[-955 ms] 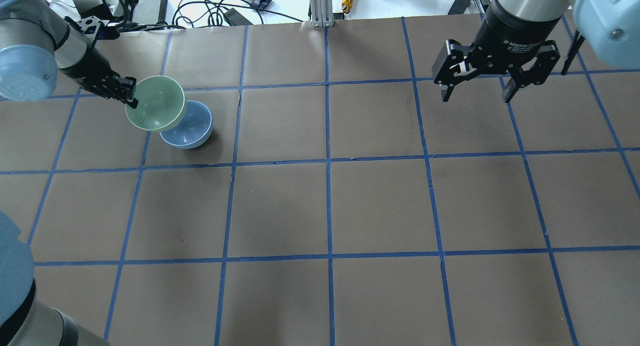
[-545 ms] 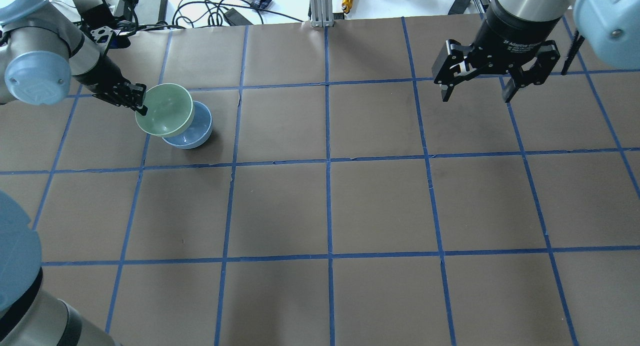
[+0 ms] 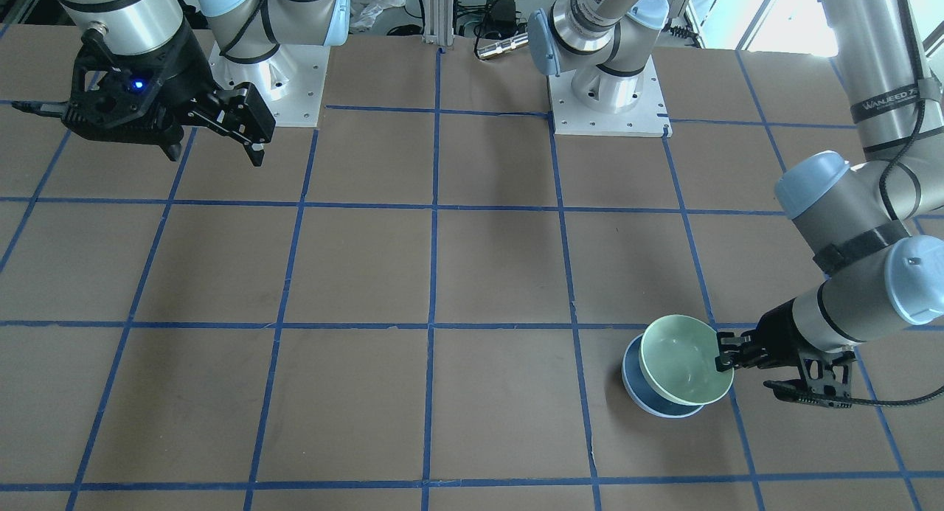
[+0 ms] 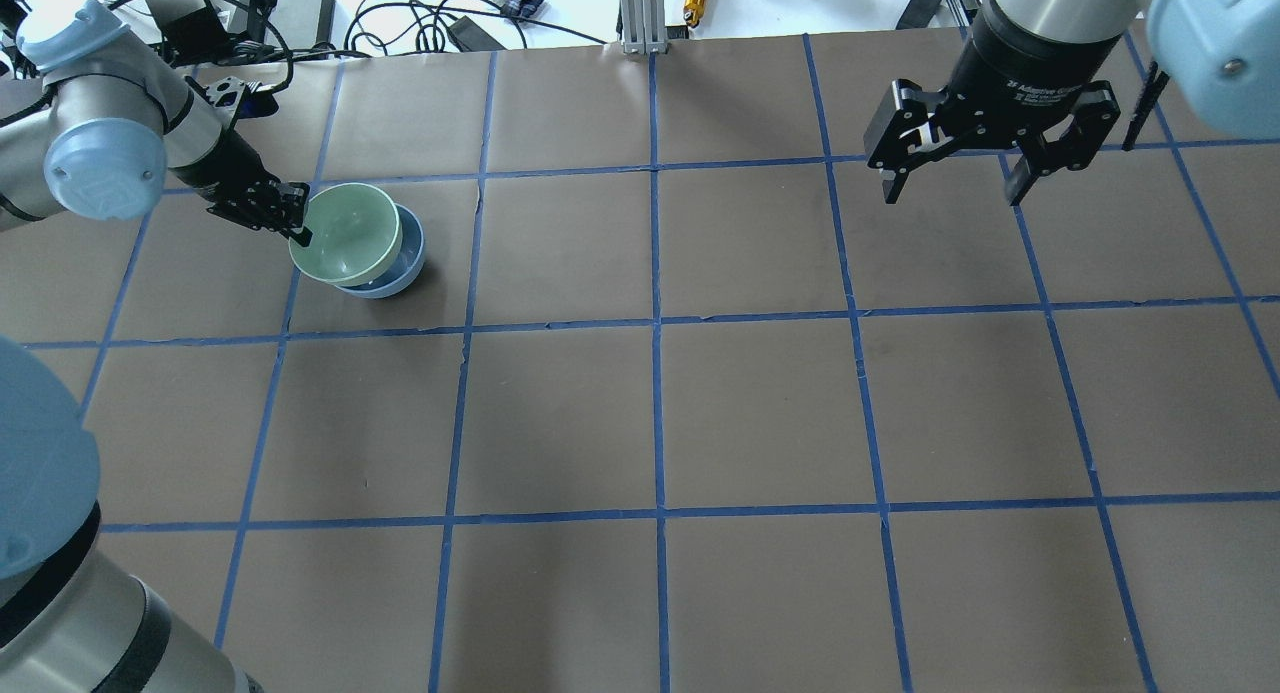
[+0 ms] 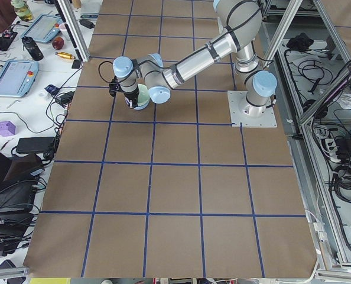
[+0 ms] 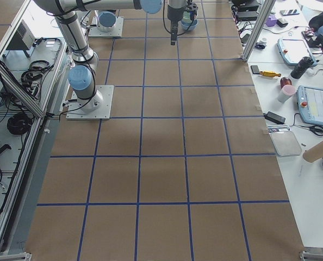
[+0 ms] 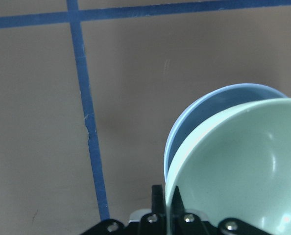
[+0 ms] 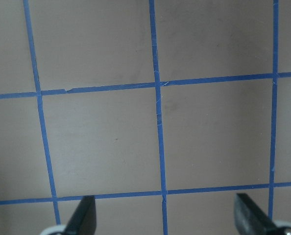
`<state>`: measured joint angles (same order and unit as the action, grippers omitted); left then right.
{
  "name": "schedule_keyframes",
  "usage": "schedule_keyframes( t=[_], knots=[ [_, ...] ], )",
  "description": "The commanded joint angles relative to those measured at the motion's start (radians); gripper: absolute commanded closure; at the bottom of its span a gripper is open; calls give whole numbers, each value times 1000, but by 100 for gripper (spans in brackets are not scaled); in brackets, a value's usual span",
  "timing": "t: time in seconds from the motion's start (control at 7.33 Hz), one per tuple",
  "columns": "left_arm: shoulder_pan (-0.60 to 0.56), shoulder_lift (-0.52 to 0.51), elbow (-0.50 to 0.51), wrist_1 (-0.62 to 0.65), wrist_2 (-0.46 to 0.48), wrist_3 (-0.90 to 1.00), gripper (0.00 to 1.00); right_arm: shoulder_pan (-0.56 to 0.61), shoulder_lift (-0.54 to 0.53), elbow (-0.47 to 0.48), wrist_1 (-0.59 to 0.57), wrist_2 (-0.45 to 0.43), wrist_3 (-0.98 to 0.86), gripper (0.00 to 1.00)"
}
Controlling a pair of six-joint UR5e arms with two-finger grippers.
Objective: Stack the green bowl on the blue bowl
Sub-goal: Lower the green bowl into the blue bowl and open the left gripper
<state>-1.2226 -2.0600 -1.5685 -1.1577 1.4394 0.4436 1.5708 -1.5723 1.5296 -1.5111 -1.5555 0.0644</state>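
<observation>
The pale green bowl (image 4: 347,235) is held by its rim in my left gripper (image 4: 297,223), which is shut on it. It hangs tilted over the light blue bowl (image 4: 408,266), covering most of it; I cannot tell if they touch. The same pair shows in the front view, the green bowl (image 3: 682,360) over the blue bowl (image 3: 640,387), with the left gripper (image 3: 721,357) at the rim. The left wrist view shows the green bowl (image 7: 243,166) overlapping the blue bowl (image 7: 194,122). My right gripper (image 4: 955,188) is open and empty, high at the far right.
Brown paper with a blue tape grid covers the table (image 4: 660,413). Cables, power bricks and small tools (image 4: 400,13) lie beyond the far edge. An aluminium post (image 4: 640,13) stands at the far middle edge.
My left gripper has carried the green bowl to the right and down, from beside the blue bowl to nearly over it. The right arm has not moved.
</observation>
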Motion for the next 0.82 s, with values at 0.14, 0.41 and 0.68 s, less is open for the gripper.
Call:
schedule_keyframes(
  t=[0.14, 0.41, 0.68],
  knots=[
    [-2, -9, -1, 1, -2, -29, 93, 0, 0, 0, 0, 0, 0, 0],
    [-2, -9, -2, 1, -2, -43, 32, 0, 0, 0, 0, 0, 0, 0],
    [-5, -5, 5, 0, -2, -54, 18, 0, 0, 0, 0, 0, 0, 0]
  ],
)
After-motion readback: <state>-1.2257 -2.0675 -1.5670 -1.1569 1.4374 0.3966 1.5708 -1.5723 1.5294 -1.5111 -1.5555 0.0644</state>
